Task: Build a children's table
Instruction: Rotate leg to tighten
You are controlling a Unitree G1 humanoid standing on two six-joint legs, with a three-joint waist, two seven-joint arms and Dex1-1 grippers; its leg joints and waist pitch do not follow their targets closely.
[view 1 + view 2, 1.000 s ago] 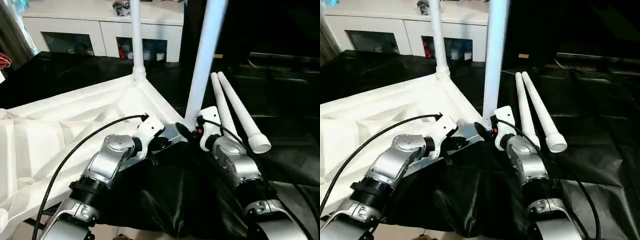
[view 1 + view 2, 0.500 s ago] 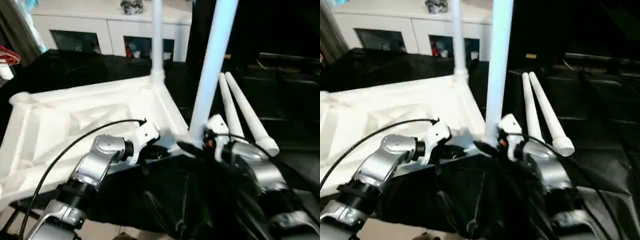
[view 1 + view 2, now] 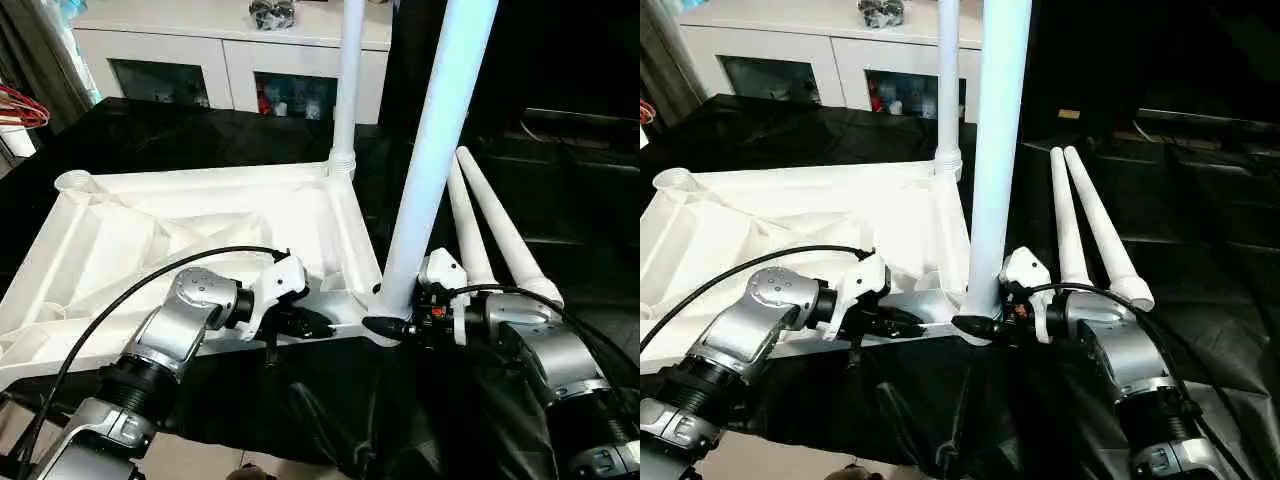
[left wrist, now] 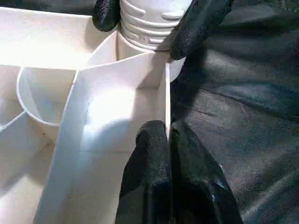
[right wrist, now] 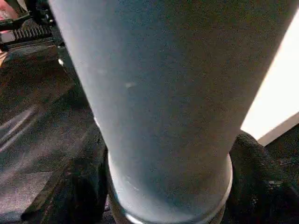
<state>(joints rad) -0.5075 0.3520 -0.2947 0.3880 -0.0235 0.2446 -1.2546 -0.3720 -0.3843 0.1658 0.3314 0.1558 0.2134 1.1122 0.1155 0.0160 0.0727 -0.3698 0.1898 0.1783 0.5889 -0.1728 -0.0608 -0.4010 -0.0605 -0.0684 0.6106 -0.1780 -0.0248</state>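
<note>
At near corner socket of children's table (image 3: 200, 215): right pincer (image 3: 385, 325) clasps upright leg (image 3: 430, 170); left pincer (image 3: 318, 325) pinches rim wall; no writing legible.

Children's table (image 3: 200, 215): white moulded plastic, smooth with a slight sheen; upright leg (image 3: 435, 150) likewise smooth, ribbed at its base. Counter (image 3: 180, 135) cover: black cloth, creased, faintly glossy. Left gripper (image 4: 168, 135) fingers: black, finely textured, matt. Forearms (image 3: 180, 330): brushed silver metal. Cabinet (image 3: 230, 50): white, glass-fronted.
</note>
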